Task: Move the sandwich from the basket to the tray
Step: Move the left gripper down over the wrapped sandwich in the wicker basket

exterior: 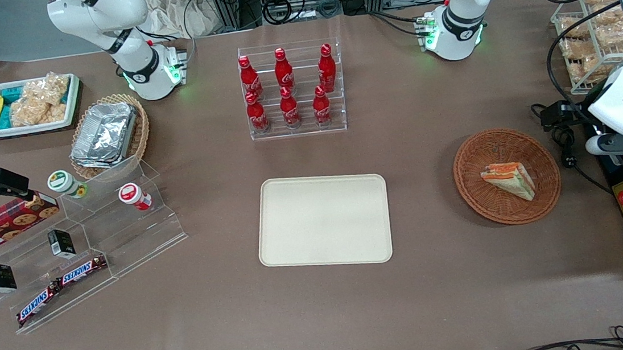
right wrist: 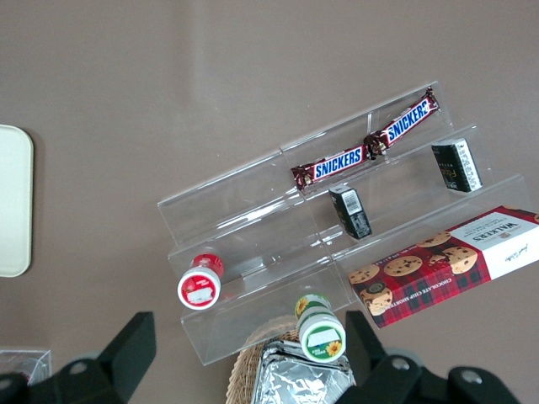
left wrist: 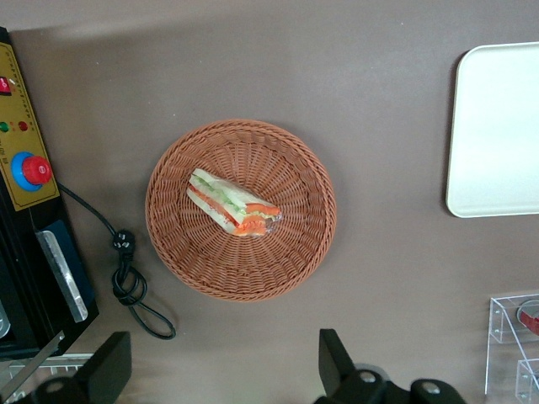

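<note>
While the gripper (left wrist: 223, 370) is held above the basket (left wrist: 241, 210), jaws wide, the sandwich (left wrist: 232, 204), angled ten-to-four, could probably be pinched off-centre and slipped before the tray (left wrist: 497, 130).

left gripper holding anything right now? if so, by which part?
Nothing held. The gripper is open and hangs above the table beside the basket; the sandwich lies untouched in the basket.

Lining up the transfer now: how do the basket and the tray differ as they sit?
The basket is round, reddish-brown woven wicker; the tray is rectangular, cream, smooth plastic with rounded corners. The basket holds the wrapped sandwich; the tray holds nothing. The basket lies toward the working arm's end, near the open pincer; the tray sits mid-table. Both are shallow and rest flat on the brown table.
</note>
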Robot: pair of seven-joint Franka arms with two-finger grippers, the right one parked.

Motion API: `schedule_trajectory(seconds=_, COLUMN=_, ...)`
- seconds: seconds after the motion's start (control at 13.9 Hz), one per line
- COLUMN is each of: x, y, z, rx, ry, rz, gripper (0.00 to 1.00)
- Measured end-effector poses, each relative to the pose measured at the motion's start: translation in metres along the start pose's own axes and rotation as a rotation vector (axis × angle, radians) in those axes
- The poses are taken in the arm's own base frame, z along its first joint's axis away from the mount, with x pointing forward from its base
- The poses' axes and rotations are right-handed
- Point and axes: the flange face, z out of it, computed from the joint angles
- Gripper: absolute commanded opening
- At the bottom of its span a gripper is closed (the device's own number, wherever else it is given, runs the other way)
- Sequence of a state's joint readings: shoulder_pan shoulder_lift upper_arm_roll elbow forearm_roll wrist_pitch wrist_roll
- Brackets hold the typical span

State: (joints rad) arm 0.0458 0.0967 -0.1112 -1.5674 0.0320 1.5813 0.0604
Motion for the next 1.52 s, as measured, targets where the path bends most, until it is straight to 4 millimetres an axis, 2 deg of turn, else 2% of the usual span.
schedule_trajectory(seconds=0.36, x=0.000, y=0.000, z=0.002, rx=0.000, ry=-0.010, rz=-0.001, gripper=1.00)
schedule_trajectory(seconds=0.58, x=-0.002, y=-0.003, z=0.011, rx=-0.001, ry=-0.058, rz=-0.008, gripper=1.00)
schedule_trajectory(seconds=0.94, x=-0.004, y=-0.041, z=0.038, rx=-0.003, ry=-0.099, rz=-0.292, gripper=0.97)
schedule_trajectory(seconds=1.08, x=-0.001, y=-0.063, z=0.056, rx=-0.039, ry=-0.065, rz=-0.438, gripper=0.99)
schedule_trajectory(seconds=1.23, x=0.001, y=-0.085, z=0.087, rx=-0.060, ry=-0.032, rz=-0.573, gripper=0.99)
schedule_trajectory(seconds=1.37, x=-0.001, y=-0.090, z=0.121, rx=-0.063, ry=-0.035, rz=-0.721, gripper=0.99)
schedule_trajectory(seconds=1.52, x=-0.002, y=-0.084, z=0.147, rx=-0.059, ry=-0.043, rz=-0.861, gripper=0.99)
